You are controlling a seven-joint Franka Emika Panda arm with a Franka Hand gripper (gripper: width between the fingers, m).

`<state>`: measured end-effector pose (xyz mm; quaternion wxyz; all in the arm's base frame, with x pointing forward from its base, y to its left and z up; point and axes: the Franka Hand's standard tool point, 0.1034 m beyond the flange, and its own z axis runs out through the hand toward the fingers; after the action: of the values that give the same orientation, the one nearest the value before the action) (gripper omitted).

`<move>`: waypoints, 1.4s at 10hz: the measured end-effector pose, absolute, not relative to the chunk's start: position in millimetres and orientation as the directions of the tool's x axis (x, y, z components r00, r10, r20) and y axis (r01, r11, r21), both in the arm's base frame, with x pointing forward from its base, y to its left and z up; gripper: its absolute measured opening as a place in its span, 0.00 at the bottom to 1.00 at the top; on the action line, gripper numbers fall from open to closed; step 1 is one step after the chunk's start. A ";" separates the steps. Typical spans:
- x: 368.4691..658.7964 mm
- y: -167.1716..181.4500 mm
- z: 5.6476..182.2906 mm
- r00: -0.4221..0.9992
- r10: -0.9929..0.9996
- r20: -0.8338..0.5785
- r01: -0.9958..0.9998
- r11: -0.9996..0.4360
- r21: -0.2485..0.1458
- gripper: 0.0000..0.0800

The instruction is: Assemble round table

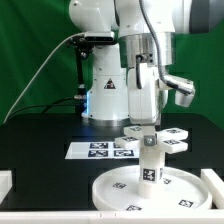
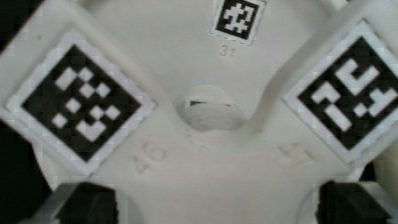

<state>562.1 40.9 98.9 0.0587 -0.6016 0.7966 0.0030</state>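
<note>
The large round disc (image 1: 118,194) lies flat on the black table at the front. The short thick leg (image 1: 150,168) stands upright on its middle, tag facing the camera. The cross-shaped foot piece (image 1: 158,139) sits level on top of the leg, its tagged arms spreading out. My gripper (image 1: 148,126) comes straight down onto the foot and is open. In the wrist view the foot (image 2: 205,110) fills the picture, with a plain middle and tags on its arms. The dark fingertips (image 2: 84,205) sit open at the bottom corners.
The marker board (image 1: 100,150) lies flat behind the disc, toward the exterior view's left. White blocks stand at the front left edge (image 1: 5,182) and front right edge (image 1: 213,186). The arm's base (image 1: 105,95) stands at the back before a green curtain.
</note>
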 end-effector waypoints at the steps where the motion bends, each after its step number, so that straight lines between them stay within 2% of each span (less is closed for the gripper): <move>1: 563.0 40.1 101.6 -0.181 -0.979 -0.095 -0.979 0.188 -0.073 0.78; 3: 570.2 36.1 120.5 0.062 -0.992 -0.108 -0.992 -0.049 -0.120 0.81; 5: 571.0 37.8 122.6 0.315 -0.946 -0.073 -0.942 -0.302 -0.150 0.81; 7: 571.0 37.1 122.2 0.401 -0.914 -0.058 -0.908 -0.388 -0.155 0.81; 8: 571.0 37.0 122.2 0.489 -0.871 -0.042 -0.864 -0.477 -0.159 0.81; 9: 571.0 37.5 122.8 0.599 -0.800 -0.023 -0.793 -0.589 -0.158 0.81; 10: 573.1 40.4 127.1 0.776 -0.631 -0.004 -0.625 -0.768 -0.141 0.81; 11: 574.7 42.9 128.9 0.868 -0.496 0.009 -0.490 -0.861 -0.136 0.81; 12: 570.7 49.9 126.3 0.915 -0.403 0.021 -0.399 -0.911 -0.107 0.81; 14: 571.1 44.4 126.0 0.962 -0.272 0.037 -0.267 -0.959 -0.097 0.81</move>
<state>571.1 44.4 126.0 0.0458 -0.9893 0.1362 -0.0250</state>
